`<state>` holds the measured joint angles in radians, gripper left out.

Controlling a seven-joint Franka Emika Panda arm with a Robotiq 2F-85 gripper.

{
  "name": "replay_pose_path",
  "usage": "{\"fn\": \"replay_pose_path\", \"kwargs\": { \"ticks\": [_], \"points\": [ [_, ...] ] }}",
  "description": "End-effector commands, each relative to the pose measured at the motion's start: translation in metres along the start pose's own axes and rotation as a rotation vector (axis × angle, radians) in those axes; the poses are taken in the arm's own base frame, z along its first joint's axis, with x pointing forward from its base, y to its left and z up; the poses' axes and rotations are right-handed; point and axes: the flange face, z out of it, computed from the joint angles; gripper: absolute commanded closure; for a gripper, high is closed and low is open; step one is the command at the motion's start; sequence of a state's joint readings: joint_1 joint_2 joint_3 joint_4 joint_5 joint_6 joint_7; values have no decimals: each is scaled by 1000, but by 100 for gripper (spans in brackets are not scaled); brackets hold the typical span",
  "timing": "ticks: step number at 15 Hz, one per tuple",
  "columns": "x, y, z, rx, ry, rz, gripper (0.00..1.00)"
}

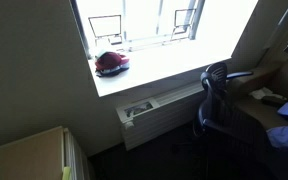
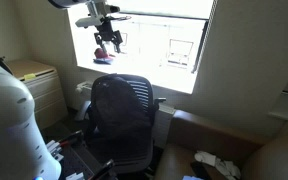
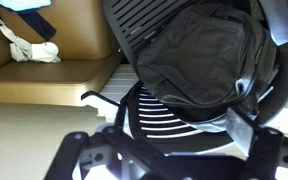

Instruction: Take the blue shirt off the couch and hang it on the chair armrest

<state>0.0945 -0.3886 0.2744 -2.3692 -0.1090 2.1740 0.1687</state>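
The blue shirt (image 1: 285, 134) lies crumpled on the brown couch (image 1: 256, 103) at the right edge of an exterior view. A corner of it shows at the top left of the wrist view (image 3: 28, 5). The black mesh office chair (image 2: 122, 118) stands in front of the couch, and one armrest (image 3: 98, 98) juts out to its right. My gripper (image 2: 96, 14) hangs high above the chair, near the window. In the wrist view its fingers (image 3: 164, 152) are spread wide over the chair, open and empty.
A white cloth (image 3: 30, 48) lies on the couch near the shirt. A red object (image 1: 111, 63) sits on the window sill above a radiator (image 1: 154, 108). A wooden cabinet (image 2: 34, 80) stands by the wall. A dark garment (image 3: 199, 55) drapes over the chair back.
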Motion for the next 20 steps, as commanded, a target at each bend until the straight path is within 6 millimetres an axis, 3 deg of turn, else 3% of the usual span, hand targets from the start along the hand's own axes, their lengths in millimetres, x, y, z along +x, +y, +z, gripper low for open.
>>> {"fn": "replay_pose_path", "kwargs": {
  "ticks": [1, 7, 10, 15, 16, 17, 18, 20],
  "points": [
    [0, 0, -1, 0, -1, 0, 0],
    [6, -7, 4, -40, 46, 18, 0],
    [9, 10, 75, -140, 19, 200, 0],
    [-49, 47, 190, -325, -132, 423, 0],
    [-63, 47, 214, -360, -174, 465, 0],
    [-45, 44, 178, -327, -130, 410, 0],
    [-56, 46, 197, -349, -161, 440, 0],
    [-64, 45, 215, -360, -194, 460, 0]
  ]
}}
